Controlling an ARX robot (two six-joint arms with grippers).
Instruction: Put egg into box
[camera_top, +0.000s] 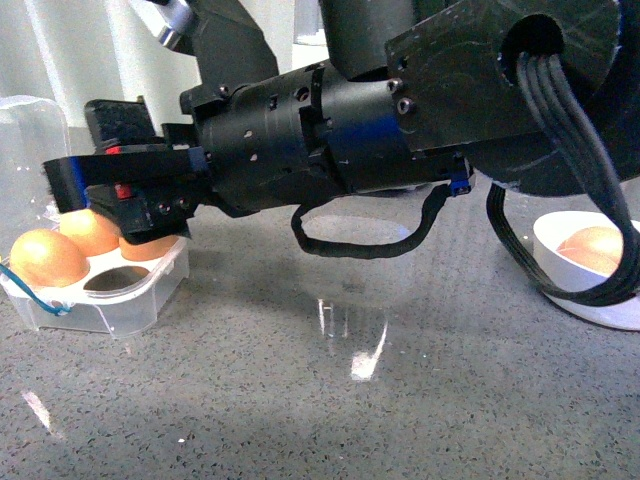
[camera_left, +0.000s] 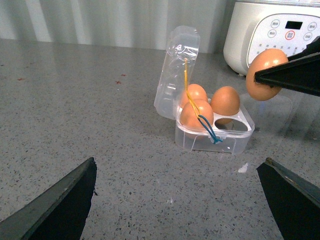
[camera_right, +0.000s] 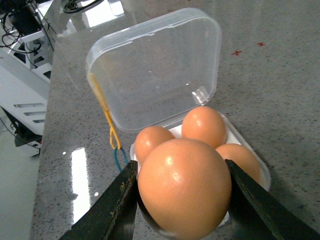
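Smooth orange-brown egg (camera_right: 184, 187), glossy, seemingly unmarked.

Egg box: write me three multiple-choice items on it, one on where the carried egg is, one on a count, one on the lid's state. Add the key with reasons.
1. Where is the carried egg?
A. seated in a cell of the box
B. gripped in the jaws of the right gripper, up over the box
C. lying loose beside the box

2. How many seated eggs does the box hold?
A. one
B. four
C. three

3. How is the lid?
A. open, standing upright
B. snapped shut
C. torn off

Key:
1 B: the right wrist view shows a jaw on either side of the egg.
2 C: the left wrist view shows three filled cells and one empty.
3 A: the left wrist view shows the lid rising from the box's edge.
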